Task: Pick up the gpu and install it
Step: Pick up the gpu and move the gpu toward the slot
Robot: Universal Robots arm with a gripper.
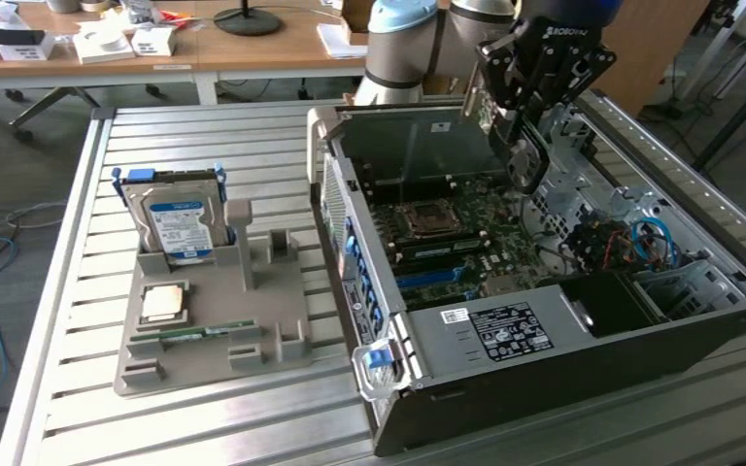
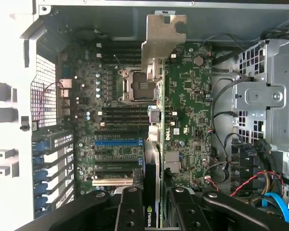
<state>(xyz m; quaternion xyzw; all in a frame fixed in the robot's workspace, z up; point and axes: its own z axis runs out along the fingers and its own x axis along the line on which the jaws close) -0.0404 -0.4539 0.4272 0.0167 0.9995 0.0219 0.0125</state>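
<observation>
One gripper (image 1: 525,146) hangs in the upper right of the exterior view, over the open computer case (image 1: 503,388). Its fingers (image 2: 130,207) are pinched part-way in, clamping the graphics card (image 2: 156,159) by its edge. The card stands upright and edge-on above the motherboard (image 1: 464,233), metal bracket toward the case's back wall. At centre left, a hard drive (image 1: 179,223) stands in a grey holder (image 1: 218,340).

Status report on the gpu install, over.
Gripper shut on gpu, edge-on. It hangs over the motherboard in the open computer case, not seated. Nothing seen between them.
</observation>
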